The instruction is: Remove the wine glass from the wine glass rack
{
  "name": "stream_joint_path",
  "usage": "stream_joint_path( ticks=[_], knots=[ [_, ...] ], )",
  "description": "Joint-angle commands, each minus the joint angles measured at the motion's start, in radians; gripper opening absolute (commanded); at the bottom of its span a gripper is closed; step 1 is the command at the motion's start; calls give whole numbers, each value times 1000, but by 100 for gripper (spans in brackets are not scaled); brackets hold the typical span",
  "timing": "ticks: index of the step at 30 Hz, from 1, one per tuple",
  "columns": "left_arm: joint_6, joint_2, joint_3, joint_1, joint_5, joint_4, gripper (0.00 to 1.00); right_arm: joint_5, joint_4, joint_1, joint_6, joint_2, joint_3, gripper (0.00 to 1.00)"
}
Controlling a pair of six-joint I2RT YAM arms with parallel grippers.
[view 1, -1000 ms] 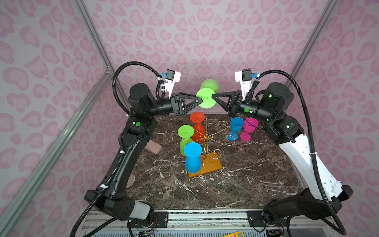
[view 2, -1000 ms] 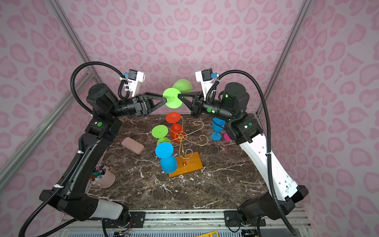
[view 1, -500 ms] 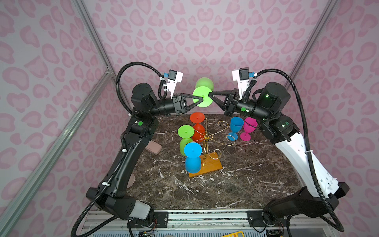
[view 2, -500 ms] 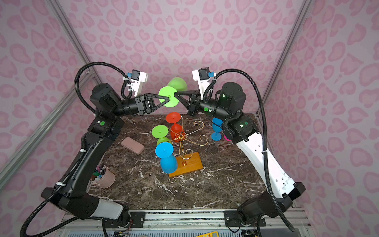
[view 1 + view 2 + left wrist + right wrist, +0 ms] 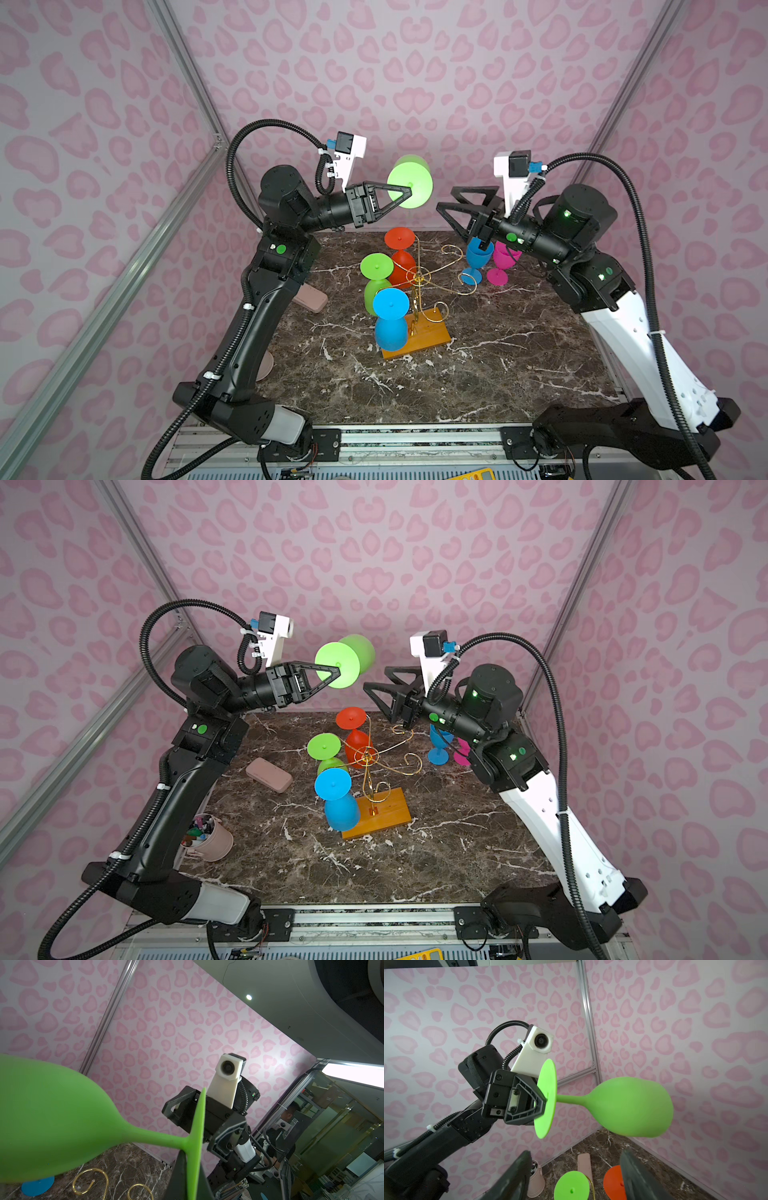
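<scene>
While the left gripper [image 5: 409, 192] clamps the lime-green plastic wine glass [image 5: 417, 176] aloft by its foot, the right gripper [image 5: 444, 198] stands wide; its return to take the glass judged next.

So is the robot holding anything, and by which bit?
The left gripper pinches the bright green matte wine glass by its flat round foot; the open right gripper holds nothing.
</scene>
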Motion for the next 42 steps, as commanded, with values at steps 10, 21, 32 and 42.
stream_joint_path(
  ticks=[10,21,32,42],
  knots=[
    [-202,12,36,1,-65,89,4,174,361,14,-415,-66,-309,99],
    [-357,29,35,4,-55,210,4,125,579,38,-520,153,-186,99],
    [-399,21,34,4,-43,216,4,168,682,46,-518,296,-85,99],
    [-439,14,32,4,-30,228,4,194,701,49,-509,341,-47,96]
  ],
)
